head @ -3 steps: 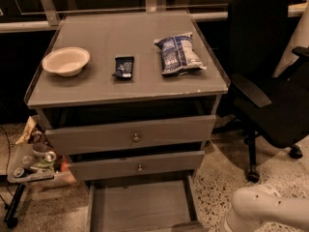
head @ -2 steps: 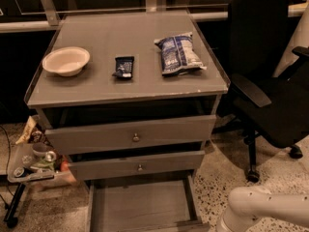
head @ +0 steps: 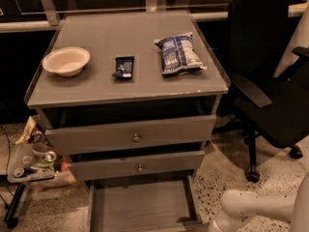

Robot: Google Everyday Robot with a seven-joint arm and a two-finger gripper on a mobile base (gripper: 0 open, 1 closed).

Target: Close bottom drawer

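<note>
We see the bottom drawer (head: 140,204) pulled well out at 6 o'clock, its plain grey tray open; its front panel runs off the lower edge. It sits where it was a second ago. Above it, the middle drawer (head: 111,168) and top drawer (head: 96,138) stand slightly out, unchanged. The white arm (head: 251,204) at 5 o'clock has slid left since the earlier frames. Its end now sits just beside the bottom drawer's right front corner. The gripper (head: 219,224) is there at the lower edge, mostly cut off, and we cannot tell whether it is released or clenched. On the cabinet top (head: 96,88), nothing has shifted: bowl (head: 66,61) at 10 o'clock, dark packet (head: 124,66) near 11, chip bag (head: 177,53) at 12 to 1. The black office chair (head: 270,81) stays at 3 o'clock.
</note>
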